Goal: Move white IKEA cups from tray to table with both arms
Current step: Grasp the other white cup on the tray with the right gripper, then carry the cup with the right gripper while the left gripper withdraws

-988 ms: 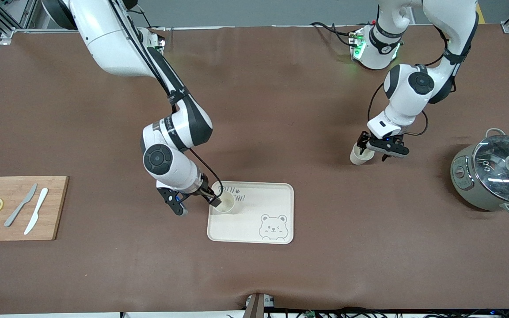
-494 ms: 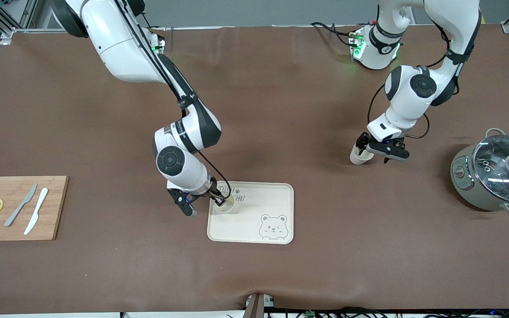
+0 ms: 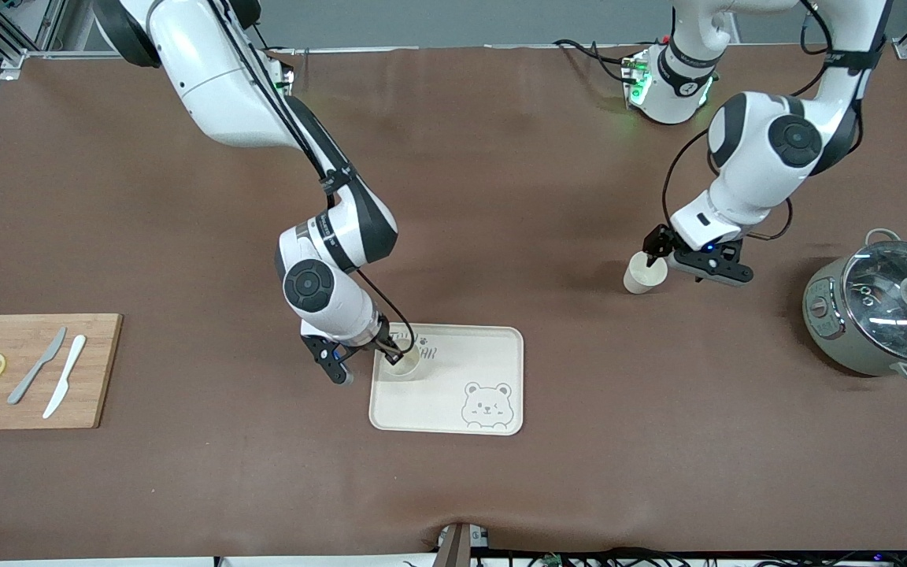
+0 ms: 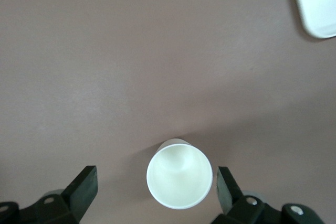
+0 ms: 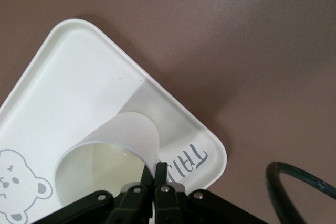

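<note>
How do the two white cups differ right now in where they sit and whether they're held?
The cup on the bear tray stands on the tray, while the cup on the table stands on the bare brown table, toward the left arm's end. The right tool pinches the tray cup's rim; the left tool is open, its fingers raised above the table cup without touching. Both are upright, plain, handleless and look alike.

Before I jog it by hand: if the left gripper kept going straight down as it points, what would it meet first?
Likely the white cup standing below the open left gripper fingers, then the table; the height above the cup is unclear.
</note>
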Controlling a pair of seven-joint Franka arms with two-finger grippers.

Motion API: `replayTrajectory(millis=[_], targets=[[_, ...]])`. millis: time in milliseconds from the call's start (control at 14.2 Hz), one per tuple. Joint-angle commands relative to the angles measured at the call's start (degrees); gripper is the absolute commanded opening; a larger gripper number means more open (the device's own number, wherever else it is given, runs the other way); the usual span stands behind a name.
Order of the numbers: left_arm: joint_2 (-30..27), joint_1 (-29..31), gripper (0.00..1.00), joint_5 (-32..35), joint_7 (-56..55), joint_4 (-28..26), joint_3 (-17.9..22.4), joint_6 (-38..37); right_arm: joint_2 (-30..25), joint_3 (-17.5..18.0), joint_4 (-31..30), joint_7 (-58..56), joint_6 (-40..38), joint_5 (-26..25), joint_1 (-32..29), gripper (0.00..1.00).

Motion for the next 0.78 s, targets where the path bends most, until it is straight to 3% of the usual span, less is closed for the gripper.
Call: replayTrajectory(millis=[0, 141, 282, 564, 705], targets=[[0.47, -0.06, 1.00, -1.41, -2.10, 4.48, -0.59, -4.32, 0.11, 0.15, 1.78, 0.27, -2.39, 0.22, -0.86, 0.00], [1.44, -0.15, 1.00, -1.41, -3.86, 7.46, -0.59, -4.59, -0.69, 0.41, 4.75, -2.17, -10.62, 0.48, -2.52, 0.00], [2.32, -0.41, 1.00, -1.41, -5.87, 11.59, -0.50, -8.18, -1.12, 0.33, 6.26, -3.85, -12.33, 0.66, -3.06, 0.00], [3.64, -0.50, 1.00, -0.71, -9.48, 22.04, -0.50, -18.62, -5.60, 0.59, 5.48, -16.31, -22.50, 1.37, -7.71, 0.00], [3.73, -0.07, 1.00, -0.45, -9.75, 26.88, -0.33, -24.52, -8.06, 0.41, 1.28, -23.33, -23.76, 1.19, -10.26, 0.00]])
